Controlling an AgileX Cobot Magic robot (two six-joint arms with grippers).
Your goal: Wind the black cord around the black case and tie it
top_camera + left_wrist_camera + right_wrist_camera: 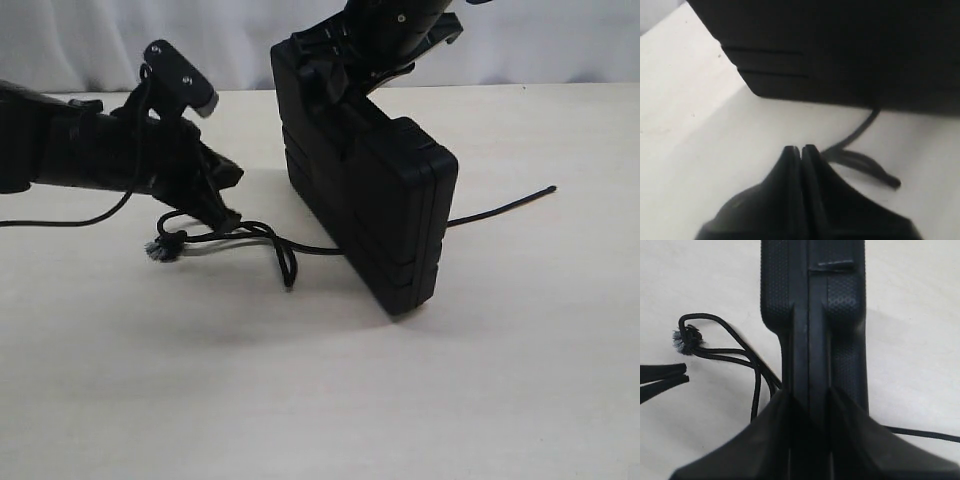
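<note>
Right jaws clamp case on edge; left jaws clenched, seemingly empty, near cord. Case could tip, pinning cord.

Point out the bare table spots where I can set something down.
Bare table spans the foreground in front of the black case, and the right side past the tail of the black cord. Crowded: left of the case, where the cord loops beside the left gripper.
</note>
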